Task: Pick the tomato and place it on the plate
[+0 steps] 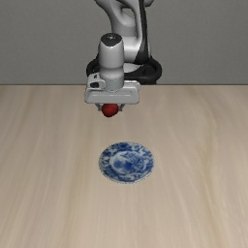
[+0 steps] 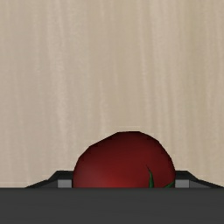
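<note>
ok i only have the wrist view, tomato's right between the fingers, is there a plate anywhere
Observer: Yes, a blue-and-white plate lies flat on the wooden table in the exterior view.
Operator: where is it from the tomato
Observer: The tomato sits under the gripper. The plate lies lower in the exterior view, slightly toward that view's right, clearly apart from the tomato.
Operator: anything on the plate
Observer: No, its patterned face shows whole, with nothing lying on it.
</note>
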You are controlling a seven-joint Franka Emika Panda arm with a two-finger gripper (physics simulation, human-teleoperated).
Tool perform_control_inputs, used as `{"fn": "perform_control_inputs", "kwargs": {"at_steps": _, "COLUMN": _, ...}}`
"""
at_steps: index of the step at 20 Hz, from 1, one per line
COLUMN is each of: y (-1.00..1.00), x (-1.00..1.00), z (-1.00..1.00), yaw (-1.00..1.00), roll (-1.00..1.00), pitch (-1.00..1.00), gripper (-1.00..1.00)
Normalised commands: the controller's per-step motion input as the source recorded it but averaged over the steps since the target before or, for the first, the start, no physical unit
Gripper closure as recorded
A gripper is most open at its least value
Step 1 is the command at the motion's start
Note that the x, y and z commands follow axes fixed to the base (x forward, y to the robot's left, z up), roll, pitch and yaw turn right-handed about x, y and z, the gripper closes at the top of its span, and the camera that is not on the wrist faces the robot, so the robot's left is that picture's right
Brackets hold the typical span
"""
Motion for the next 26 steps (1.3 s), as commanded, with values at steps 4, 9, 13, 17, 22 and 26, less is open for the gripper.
{"fn": "perform_control_inputs", "kwargs": {"at_steps": 4, "y": 0.00, "x": 0.00, "z": 1.00, "yaw": 0.00, "roll": 0.00, "pitch": 0.00, "gripper": 1.00}}
{"fn": "perform_control_inputs", "kwargs": {"at_steps": 9, "y": 0.00, "x": 0.40, "z": 0.60, "yaw": 0.00, "roll": 0.00, "pitch": 0.00, "gripper": 1.00}}
{"fn": "perform_control_inputs", "kwargs": {"at_steps": 13, "y": 0.00, "x": 1.00, "z": 0.00, "yaw": 0.00, "roll": 0.00, "pitch": 0.00, "gripper": 1.00}}
{"fn": "perform_control_inputs", "kwargs": {"at_steps": 17, "y": 0.00, "x": 1.00, "z": 0.00, "yaw": 0.00, "roll": 0.00, "pitch": 0.00, "gripper": 1.00}}
{"fn": "perform_control_inputs", "kwargs": {"at_steps": 22, "y": 0.00, "x": 1.00, "z": 0.00, "yaw": 0.00, "roll": 0.00, "pitch": 0.00, "gripper": 1.00}}
{"fn": "perform_control_inputs", "kwargs": {"at_steps": 26, "y": 0.25, "x": 0.75, "z": 0.00, "yaw": 0.00, "roll": 0.00, "pitch": 0.00, "gripper": 1.00}}
